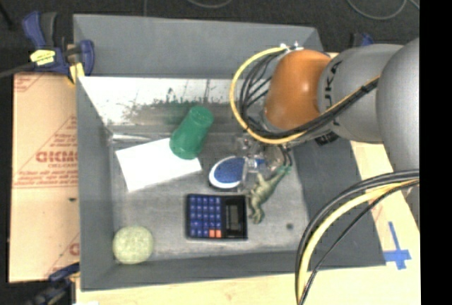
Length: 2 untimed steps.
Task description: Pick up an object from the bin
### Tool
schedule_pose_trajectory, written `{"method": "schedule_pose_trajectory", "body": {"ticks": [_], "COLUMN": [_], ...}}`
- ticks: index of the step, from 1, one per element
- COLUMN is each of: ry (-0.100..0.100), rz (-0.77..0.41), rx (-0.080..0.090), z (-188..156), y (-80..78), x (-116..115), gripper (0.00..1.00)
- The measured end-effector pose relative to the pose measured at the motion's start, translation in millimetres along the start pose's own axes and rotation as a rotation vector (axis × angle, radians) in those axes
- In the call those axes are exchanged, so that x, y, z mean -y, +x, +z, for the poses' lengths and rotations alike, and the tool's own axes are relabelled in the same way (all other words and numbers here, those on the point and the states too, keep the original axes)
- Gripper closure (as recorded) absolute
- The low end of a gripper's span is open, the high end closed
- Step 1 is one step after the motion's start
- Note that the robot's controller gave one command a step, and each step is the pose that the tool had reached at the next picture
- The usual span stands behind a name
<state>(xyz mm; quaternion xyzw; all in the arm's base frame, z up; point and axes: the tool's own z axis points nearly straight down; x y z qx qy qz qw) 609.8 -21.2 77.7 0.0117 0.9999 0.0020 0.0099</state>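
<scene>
My gripper hangs low in the right half of the bin, under the arm's orange cover. It is right beside a small round blue disc with a white rim, at that disc's right edge. A green toy dinosaur lies just below and to the right of the gripper, its body partly hidden by it. A black calculator with blue keys lies flat in front of both. I cannot tell whether the gripper touches the disc or the dinosaur.
A green plastic cup lies on its side near the back wall, over the corner of a white card. A pale green ball sits in the front left corner. The arm and its cables cover the bin's right side.
</scene>
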Motion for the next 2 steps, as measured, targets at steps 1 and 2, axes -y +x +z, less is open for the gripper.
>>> {"method": "schedule_pose_trajectory", "body": {"ticks": [1,2], "ry": [0.000,0.001], "rz": [-0.001,-0.002], "rx": [-0.001,-0.009], "z": [-2.0,-12.0], "y": [0.1,1.0], "x": [-0.1,0.0], "gripper": [1.00,1.00]}}
